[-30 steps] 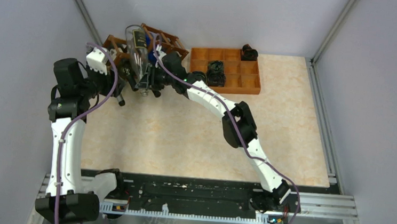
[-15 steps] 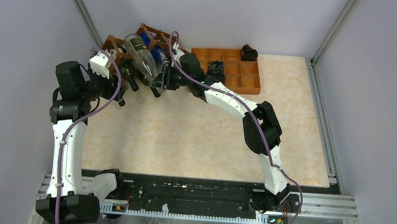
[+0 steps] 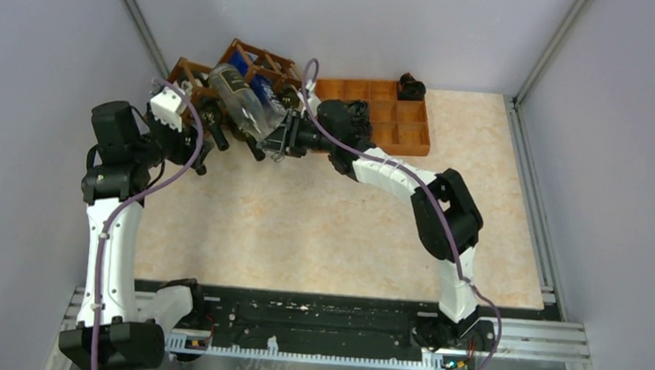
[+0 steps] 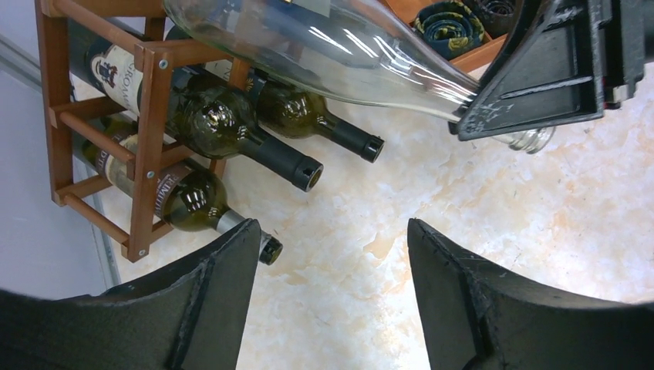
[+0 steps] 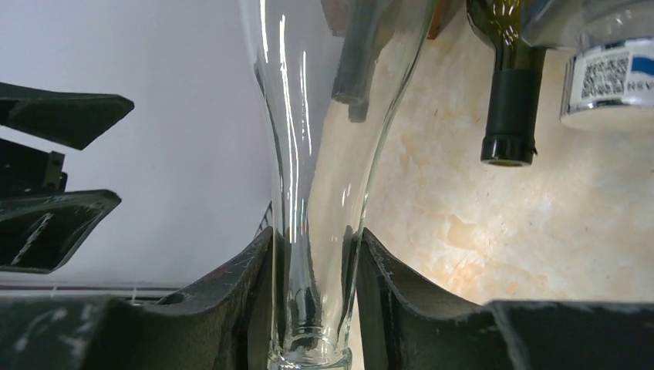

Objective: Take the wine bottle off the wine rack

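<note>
My right gripper [image 3: 282, 135] is shut on the neck of a clear glass wine bottle [image 3: 244, 99] and holds it tilted above the reddish-brown wooden wine rack [image 3: 193, 73] at the back left. In the right wrist view the clear neck [image 5: 316, 231] sits between both fingers. In the left wrist view the clear bottle [image 4: 324, 50] hangs over the rack [image 4: 150, 116], which holds several dark green bottles [image 4: 231, 127]. My left gripper [image 4: 332, 254] is open and empty, high over the tabletop in front of the rack.
A flat orange-brown compartment tray [image 3: 412, 130] lies right of the rack with dark rolled items in it. A dark object [image 3: 411, 87] sits at its back corner. Grey walls stand close behind and left of the rack.
My right arm has swung the clear bottle's neck to the right and toward the tray, tilting the bottle further over the rack. My left arm has stayed nearly still.
</note>
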You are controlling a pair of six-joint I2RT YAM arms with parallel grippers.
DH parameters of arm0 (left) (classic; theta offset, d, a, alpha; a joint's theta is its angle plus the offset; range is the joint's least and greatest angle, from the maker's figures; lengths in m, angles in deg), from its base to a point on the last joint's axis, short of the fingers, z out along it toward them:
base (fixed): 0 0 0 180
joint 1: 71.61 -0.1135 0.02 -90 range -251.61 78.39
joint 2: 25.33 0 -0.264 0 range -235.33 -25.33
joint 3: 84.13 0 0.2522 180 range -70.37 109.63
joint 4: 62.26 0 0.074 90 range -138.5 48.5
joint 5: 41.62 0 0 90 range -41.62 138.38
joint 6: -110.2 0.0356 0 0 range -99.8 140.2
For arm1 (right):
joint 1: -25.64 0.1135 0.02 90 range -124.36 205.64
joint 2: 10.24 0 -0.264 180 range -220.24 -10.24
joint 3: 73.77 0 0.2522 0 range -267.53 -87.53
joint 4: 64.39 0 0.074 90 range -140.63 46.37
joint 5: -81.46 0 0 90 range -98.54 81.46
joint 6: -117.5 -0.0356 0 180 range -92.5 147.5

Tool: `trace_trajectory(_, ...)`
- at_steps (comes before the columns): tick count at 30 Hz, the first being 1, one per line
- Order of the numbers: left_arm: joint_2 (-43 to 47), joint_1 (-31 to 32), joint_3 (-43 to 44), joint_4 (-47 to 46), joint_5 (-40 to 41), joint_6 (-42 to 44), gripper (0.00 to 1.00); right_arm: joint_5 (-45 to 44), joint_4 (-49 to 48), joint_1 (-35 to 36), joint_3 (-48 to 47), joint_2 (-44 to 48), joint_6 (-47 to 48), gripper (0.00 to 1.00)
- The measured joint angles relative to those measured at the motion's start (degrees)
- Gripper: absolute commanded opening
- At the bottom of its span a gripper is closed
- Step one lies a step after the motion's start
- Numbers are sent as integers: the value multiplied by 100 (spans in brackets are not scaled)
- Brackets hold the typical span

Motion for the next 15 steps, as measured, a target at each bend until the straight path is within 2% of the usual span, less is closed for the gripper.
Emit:
trace_trajectory(7,70,0,-13,20,-157,380,89,188,-192,-142,614,514,-354,0)
trace_trajectory(15,111,0,-111,85,-339,787,92,227,-328,-201,1086,1086,-398,0)
